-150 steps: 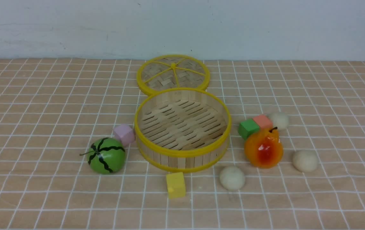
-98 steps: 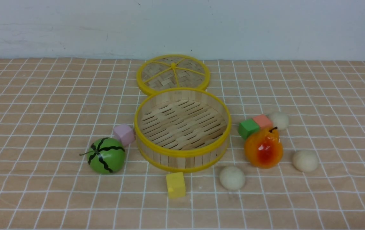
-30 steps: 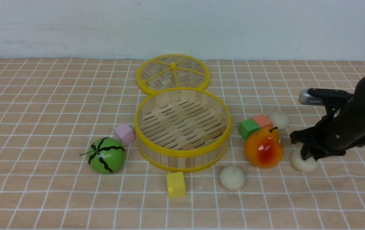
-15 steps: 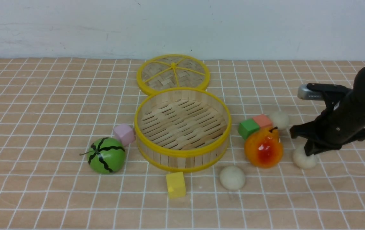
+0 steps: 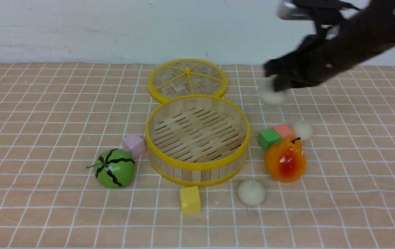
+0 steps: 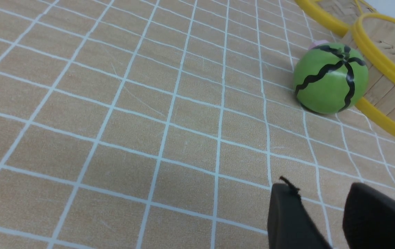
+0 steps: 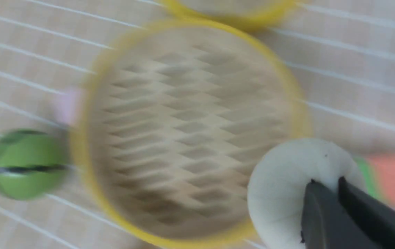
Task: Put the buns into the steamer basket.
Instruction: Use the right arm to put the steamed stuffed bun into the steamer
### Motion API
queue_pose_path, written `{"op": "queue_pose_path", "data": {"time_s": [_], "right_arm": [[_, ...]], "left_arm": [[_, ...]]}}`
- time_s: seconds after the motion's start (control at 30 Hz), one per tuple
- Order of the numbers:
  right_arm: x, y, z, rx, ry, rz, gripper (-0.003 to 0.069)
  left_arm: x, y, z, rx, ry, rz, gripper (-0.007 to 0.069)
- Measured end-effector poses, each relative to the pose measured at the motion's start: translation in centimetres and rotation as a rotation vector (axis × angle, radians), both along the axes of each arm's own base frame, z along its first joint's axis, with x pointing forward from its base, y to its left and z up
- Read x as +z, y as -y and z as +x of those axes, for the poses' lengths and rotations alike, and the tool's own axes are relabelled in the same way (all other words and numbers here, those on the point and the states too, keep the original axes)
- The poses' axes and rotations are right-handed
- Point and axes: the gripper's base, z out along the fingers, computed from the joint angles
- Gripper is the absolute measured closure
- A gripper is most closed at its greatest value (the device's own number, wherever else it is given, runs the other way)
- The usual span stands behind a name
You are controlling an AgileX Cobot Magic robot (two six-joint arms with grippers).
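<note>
**Ana:** What were the right jaws doing?

**Ben:** The right gripper (image 5: 274,84) was pinching a held bun (image 5: 272,97). In the right wrist view its dark fingers (image 7: 322,221) were pressed into the cream ball. The front view was motion-blurred there, but the ball hung under the tips, clear of the cloth.

**Ana:** Where was that, relative to the steamer basket (image 5: 197,173)?

**Ben:** It was in the air, to the right of the basket and not yet inside. In the wrist view the ball overlapped the yellow rim. The slatted floor had nothing on it.

**Ana:** And the left side?

**Ben:** The left gripper (image 6: 318,193) showed only in its own wrist view. Its jaws were slightly parted, with bare checked cloth (image 6: 131,121) between them. It was low over the table, and the watermelon ball (image 6: 330,83) lay apart from it, just left of the basket wall.

**Ana:** Where were the other buns?

**Ben:** The second bun (image 5: 251,192) lay on the cloth near the basket's front right. The third bun (image 5: 302,130) sat behind the pear (image 5: 285,162), touching the salmon cube (image 5: 284,131), which was beside the green cube (image 5: 268,139).

**Ana:** Anything else?

**Ben:** The lid (image 5: 187,77) lay flat behind the basket. The pink cube (image 5: 134,145) was at its left wall, and the yellow cube (image 5: 190,200) was just in front.
</note>
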Motion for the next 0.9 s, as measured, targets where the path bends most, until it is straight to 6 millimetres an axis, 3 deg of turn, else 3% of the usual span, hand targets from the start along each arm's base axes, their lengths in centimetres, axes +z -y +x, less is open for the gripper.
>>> {"op": "queue_pose_path", "data": {"time_s": [0.07, 0.1, 0.17, 0.2, 0.3, 0.37, 0.47, 0.57, 0.9], "right_arm": [[-1.1, -2.2, 0.5, 0.034, 0.008, 0.014, 0.0656], [-1.0, -2.2, 0.6, 0.033, 0.013, 0.016, 0.0656], [-4.3, -4.5, 2.0, 0.057, -0.027, 0.005, 0.0656], [-4.5, -4.6, 2.1, 0.057, -0.031, 0.005, 0.0656], [-9.0, -5.6, 3.8, 0.047, -0.082, -0.019, 0.0652], [-11.0, -5.7, 4.5, 0.038, -0.098, -0.029, 0.0640], [-12.8, -5.9, 4.9, 0.035, -0.123, -0.042, 0.0612], [-13.1, -5.9, 5.0, 0.034, -0.125, -0.044, 0.0575], [-12.9, -6.0, 4.9, 0.016, -0.151, -0.020, 0.0294]], "left_arm": [[0.0, 0.0, 0.0, 0.000, 0.000, 0.000, 0.0386], [0.0, 0.0, 0.0, 0.000, 0.000, 0.000, 0.0386], [0.0, 0.0, 0.0, 0.000, 0.000, 0.000, 0.0386], [0.0, 0.0, 0.0, 0.000, 0.000, 0.000, 0.0386], [0.0, 0.0, 0.0, 0.000, 0.000, 0.000, 0.0386], [0.0, 0.0, 0.0, 0.000, 0.000, 0.000, 0.0386], [0.0, 0.0, 0.0, 0.000, 0.000, 0.000, 0.0386], [0.0, 0.0, 0.0, 0.000, 0.000, 0.000, 0.0386], [0.0, 0.0, 0.0, 0.000, 0.000, 0.000, 0.0386]]}}
